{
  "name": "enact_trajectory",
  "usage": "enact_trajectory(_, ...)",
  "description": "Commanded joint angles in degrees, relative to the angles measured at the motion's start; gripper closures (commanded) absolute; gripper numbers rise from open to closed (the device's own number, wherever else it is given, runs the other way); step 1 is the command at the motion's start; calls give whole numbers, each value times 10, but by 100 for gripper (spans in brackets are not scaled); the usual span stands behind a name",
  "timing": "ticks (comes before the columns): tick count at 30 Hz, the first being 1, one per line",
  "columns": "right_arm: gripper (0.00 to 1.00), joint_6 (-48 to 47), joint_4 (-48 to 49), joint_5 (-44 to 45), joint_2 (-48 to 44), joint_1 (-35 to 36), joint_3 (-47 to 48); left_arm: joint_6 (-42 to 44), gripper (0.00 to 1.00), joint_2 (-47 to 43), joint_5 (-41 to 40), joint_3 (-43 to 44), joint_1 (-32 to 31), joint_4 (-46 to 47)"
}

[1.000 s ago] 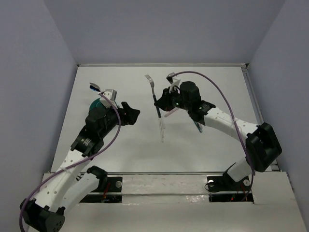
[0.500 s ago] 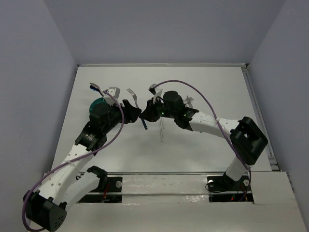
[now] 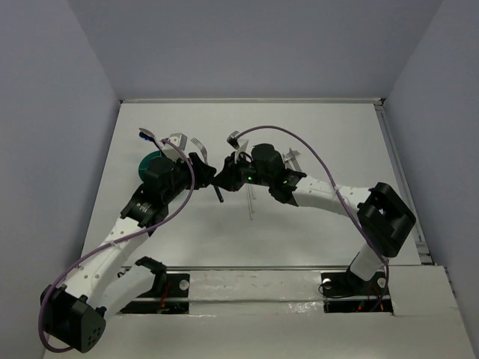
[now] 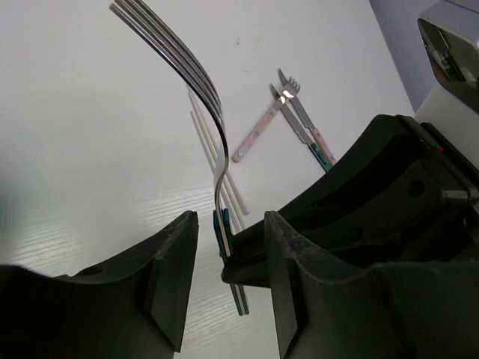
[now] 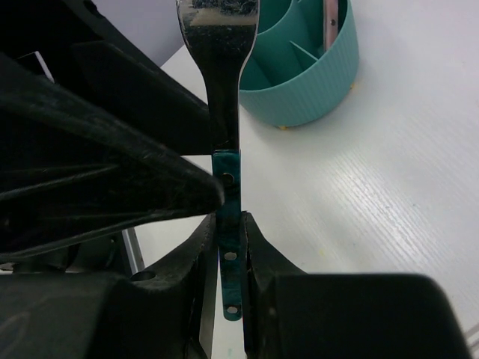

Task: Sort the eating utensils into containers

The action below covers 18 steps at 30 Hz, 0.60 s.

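Fingers of right gripper point(image 5: 229, 239) clamped on slim teal-handled silver fork point(image 5: 219, 45), left gripper point(image 4: 228, 254) fingers apart straddling it: handover likely; next, left must close before right releases, round divided teal plastic cup point(image 5: 314, 93) just beyond.

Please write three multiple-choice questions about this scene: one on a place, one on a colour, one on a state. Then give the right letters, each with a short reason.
1. In the top view, where is the teal cup?
A) at the right
B) at the left
C) at the bottom, between the arm bases

2. What colour is the handle of the fork?
A) pink
B) white
C) green

3. In what state is the right gripper?
A) shut on the fork
B) open and empty
C) shut on the cup rim

Answers:
1 B, the top view shows the cup left of centre.
2 C, the right wrist view shows a green handle below the metal neck.
3 A, its fingers press on both sides of that handle.
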Motion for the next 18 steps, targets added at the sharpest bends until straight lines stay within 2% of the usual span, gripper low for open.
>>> enact_trajectory(1,100,8,66,-10,-37,12,-9,-2,65,-10,-11,4,3,22)
enact_trajectory(4,100,10,68,-9,-42,18,-12,-5,71,-8,-10,4,3,21)
enact_trajectory(10,100,11,74,-10,-56,18,-21,-7,72,-3,-8,4,3,18)
enact_trajectory(14,100,12,74,-3,-62,23,-27,-5,99,-2,-6,5,3,18)
enact_trajectory(18,100,8,68,8,-69,23,-37,6,100,0,-20,14,3,9)
